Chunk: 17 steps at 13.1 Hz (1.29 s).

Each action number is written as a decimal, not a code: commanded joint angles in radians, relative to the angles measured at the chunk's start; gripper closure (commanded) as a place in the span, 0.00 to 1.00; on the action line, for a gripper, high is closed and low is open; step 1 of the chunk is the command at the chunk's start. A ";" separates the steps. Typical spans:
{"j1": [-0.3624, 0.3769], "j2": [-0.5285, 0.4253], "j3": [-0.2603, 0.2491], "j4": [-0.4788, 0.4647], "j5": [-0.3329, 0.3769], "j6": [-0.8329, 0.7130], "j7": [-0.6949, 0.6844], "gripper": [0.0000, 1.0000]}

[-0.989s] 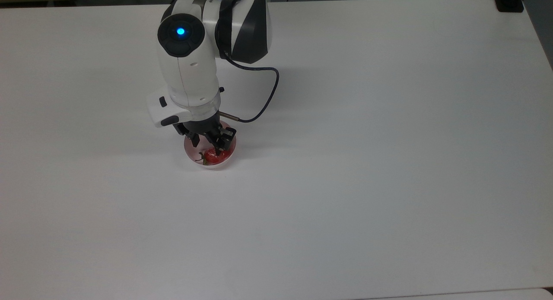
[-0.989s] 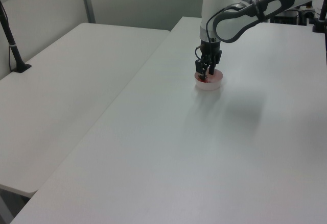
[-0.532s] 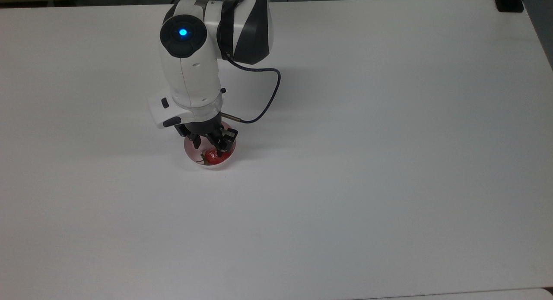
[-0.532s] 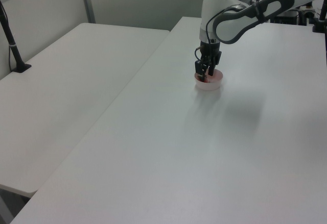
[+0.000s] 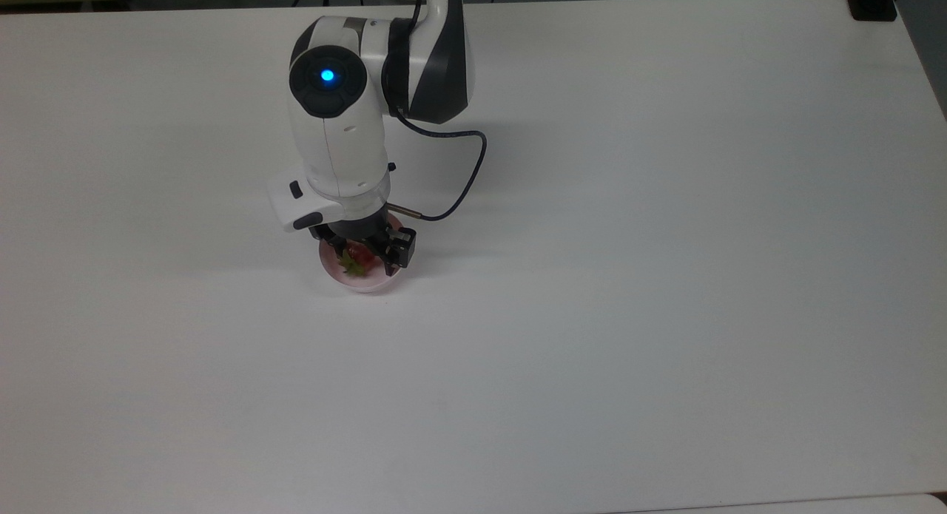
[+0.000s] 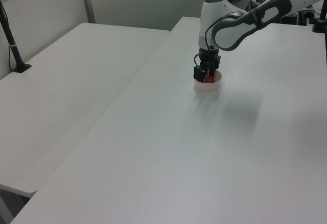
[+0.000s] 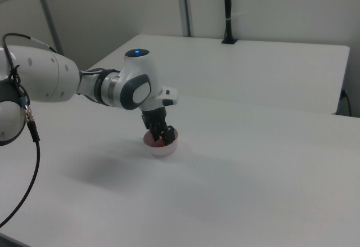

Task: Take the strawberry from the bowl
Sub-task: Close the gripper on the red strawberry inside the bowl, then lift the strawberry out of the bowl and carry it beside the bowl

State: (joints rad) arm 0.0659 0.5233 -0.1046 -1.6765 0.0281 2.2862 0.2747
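In the pink bowl (image 5: 361, 280) on the white table (image 5: 666, 277): strawberry (image 5: 358, 258), between the open end effector (image 5: 364, 255) fingers. Small, glossy, probably soft; best gripped gently across the red body, away from the leafy stem.

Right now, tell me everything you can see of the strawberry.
The strawberry is small, glossy and red, with green leaves at the end toward the top view's left. It sits in the pale pink bowl, between the dark jaws of the gripper, which reach down around it. The arm covers its upper part in the top view. Whether it rests on the bowl's floor or is lifted cannot be told. In the left view it is a red spot.
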 commanded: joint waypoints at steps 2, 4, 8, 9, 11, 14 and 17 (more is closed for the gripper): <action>0.015 -0.008 -0.009 -0.023 0.001 0.032 -0.035 0.42; 0.014 -0.015 -0.009 -0.023 0.003 0.029 -0.067 0.63; 0.005 -0.063 -0.009 -0.017 0.018 0.006 -0.092 0.76; 0.003 -0.078 -0.009 -0.005 0.024 -0.023 -0.092 0.76; -0.012 -0.129 -0.020 0.033 0.076 -0.130 -0.156 0.76; -0.038 -0.135 -0.073 0.031 0.102 -0.139 -0.257 0.76; -0.093 -0.105 -0.139 0.031 0.105 -0.100 -0.374 0.76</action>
State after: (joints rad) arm 0.0212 0.4009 -0.1867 -1.6283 0.1021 2.1590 0.0297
